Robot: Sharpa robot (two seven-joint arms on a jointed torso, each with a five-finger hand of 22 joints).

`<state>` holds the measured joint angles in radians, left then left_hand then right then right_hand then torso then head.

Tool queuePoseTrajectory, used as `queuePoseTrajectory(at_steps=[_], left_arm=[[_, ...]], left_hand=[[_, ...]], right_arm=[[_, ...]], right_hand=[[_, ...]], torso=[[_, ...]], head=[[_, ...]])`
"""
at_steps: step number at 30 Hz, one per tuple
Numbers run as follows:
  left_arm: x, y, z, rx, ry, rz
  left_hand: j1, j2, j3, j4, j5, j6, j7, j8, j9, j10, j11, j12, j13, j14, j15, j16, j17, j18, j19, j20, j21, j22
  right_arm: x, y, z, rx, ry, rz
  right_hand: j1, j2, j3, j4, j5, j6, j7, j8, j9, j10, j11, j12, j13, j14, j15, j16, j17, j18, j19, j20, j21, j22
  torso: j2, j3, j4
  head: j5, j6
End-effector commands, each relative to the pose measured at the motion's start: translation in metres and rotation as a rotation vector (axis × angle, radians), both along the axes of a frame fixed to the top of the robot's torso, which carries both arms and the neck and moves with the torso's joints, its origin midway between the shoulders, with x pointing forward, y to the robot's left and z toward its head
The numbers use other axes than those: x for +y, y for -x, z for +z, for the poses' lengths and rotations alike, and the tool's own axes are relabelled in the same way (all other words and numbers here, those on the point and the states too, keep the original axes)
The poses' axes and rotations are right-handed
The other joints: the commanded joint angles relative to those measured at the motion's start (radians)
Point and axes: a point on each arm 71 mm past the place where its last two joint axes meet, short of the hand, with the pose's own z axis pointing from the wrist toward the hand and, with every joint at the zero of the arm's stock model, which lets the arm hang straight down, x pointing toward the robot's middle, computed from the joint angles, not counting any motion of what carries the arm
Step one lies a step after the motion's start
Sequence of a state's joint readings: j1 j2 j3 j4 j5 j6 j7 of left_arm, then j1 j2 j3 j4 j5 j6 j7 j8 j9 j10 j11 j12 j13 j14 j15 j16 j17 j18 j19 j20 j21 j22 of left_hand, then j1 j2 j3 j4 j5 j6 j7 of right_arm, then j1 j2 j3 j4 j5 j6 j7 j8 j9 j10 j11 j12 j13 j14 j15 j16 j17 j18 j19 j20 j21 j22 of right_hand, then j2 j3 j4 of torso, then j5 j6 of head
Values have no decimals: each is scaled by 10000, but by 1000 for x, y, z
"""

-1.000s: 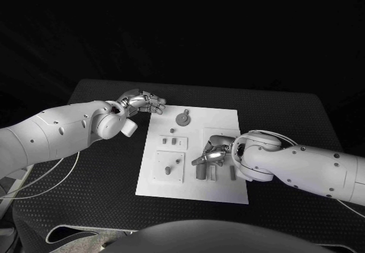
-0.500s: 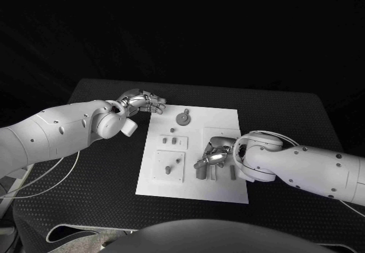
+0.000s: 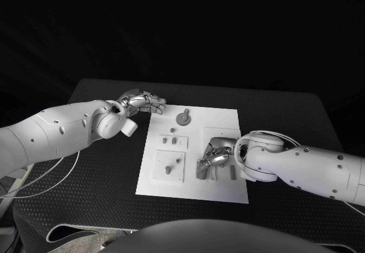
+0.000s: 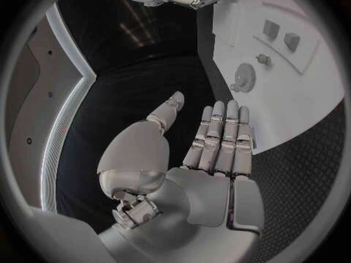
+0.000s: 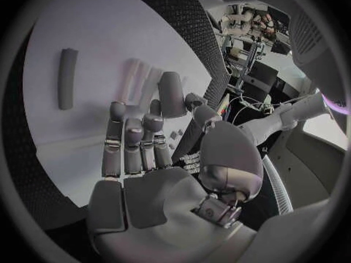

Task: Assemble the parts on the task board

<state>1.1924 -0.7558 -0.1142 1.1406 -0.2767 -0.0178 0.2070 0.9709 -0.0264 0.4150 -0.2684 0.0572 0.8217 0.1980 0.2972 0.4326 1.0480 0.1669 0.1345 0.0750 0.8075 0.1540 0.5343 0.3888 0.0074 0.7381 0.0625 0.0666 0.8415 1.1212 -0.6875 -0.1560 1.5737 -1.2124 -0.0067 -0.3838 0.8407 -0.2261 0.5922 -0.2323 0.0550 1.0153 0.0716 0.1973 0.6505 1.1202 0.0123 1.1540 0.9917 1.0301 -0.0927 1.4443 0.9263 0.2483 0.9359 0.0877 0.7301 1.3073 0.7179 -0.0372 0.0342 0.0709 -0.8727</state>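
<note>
Parts (image 3: 201, 171) on the board (image 3: 220, 118): right hand (image 3: 213, 156) is over one, grip uncertain; left hand (image 3: 143, 101) stays open, idle.

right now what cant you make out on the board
- Head view: the right hand covers the grey part beneath its fingers; whether it grips cannot be told.
- Right wrist view: fingers hide that contact.

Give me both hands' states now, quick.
Left hand: open, holding nothing, at the task board's far left corner.
Right hand: over the board, fingers around a grey cylinder part; a firm grip cannot be told.
</note>
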Motion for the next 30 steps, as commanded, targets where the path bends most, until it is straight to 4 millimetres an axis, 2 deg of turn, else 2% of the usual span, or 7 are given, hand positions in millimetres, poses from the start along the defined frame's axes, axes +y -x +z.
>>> queuePoseTrajectory(at_steps=[1, 12, 18, 24, 30], left_arm=[[-3, 0, 1, 22, 118, -155], [-2, 0, 0, 39, 107, -153], [-3, 0, 0, 60, 107, -171], [-3, 0, 0, 71, 107, -185], [-2, 1, 0, 89, 101, -189]], left_hand=[[-68, -6, 74, 8, -14, -69, -14, 43, -16, -72, 19, 14, 0, -44, 55, -45, 11, -74, -76, -15, 44, -12], [-75, 9, 81, 15, -14, -71, -12, 43, -17, -74, 20, 14, 0, -43, 55, -48, 18, -74, -77, -13, 45, -11], [-85, 21, 87, 23, -15, -71, -11, 44, -17, -75, 21, 14, 1, -43, 56, -51, 24, -74, -77, -12, 46, -11], [-93, 29, 90, 30, -15, -72, -10, 45, -18, -75, 21, 15, 1, -43, 56, -53, 28, -74, -78, -11, 47, -11], [-112, 44, 94, 44, -16, -72, -9, 46, -18, -77, 22, 15, 1, -43, 57, -57, 36, -74, -79, -9, 47, -10]], right_arm=[[-5, 0, -6, 16, 444, 92], [-6, -1, -6, 55, -83, -122], [-5, -3, -4, -91, -477, -189], [-6, -3, -3, -167, -654, -235], [-7, -1, -3, 101, -712, -277]], right_hand=[[201, 71, -5, -97, -21, -561, 499, -43, -16, -71, -32, 68, -21, -44, 4, 72, -19, 135, -26, 22, 8, 192], [639, 1004, -290, -522, -21, -85, 335, 227, 54, 88, -190, 178, -97, 67, -106, 180, -75, 135, 69, 16, 72, 185], [717, 1473, -435, -537, -20, 260, 205, 389, 78, 299, -309, 229, -163, 196, -204, 256, -107, 135, 198, -39, 123, 177], [727, 1654, -530, -532, -20, 445, 129, 453, 61, 473, -381, 276, -202, 322, -274, 322, -129, 135, 329, -100, 169, 171], [560, 1532, -625, -453, -21, 499, 106, 451, 26, 535, -404, 271, -236, 379, -306, 334, -156, 135, 395, -125, 172, 156]], torso=[[5, 1, 1], [2, -7, 3], [1, -8, 4], [-2, -7, 3], [-1, -9, 6]], head=[[-6, 1], [-10, 1], [-11, 1], [-11, 4], [-11, 11]])
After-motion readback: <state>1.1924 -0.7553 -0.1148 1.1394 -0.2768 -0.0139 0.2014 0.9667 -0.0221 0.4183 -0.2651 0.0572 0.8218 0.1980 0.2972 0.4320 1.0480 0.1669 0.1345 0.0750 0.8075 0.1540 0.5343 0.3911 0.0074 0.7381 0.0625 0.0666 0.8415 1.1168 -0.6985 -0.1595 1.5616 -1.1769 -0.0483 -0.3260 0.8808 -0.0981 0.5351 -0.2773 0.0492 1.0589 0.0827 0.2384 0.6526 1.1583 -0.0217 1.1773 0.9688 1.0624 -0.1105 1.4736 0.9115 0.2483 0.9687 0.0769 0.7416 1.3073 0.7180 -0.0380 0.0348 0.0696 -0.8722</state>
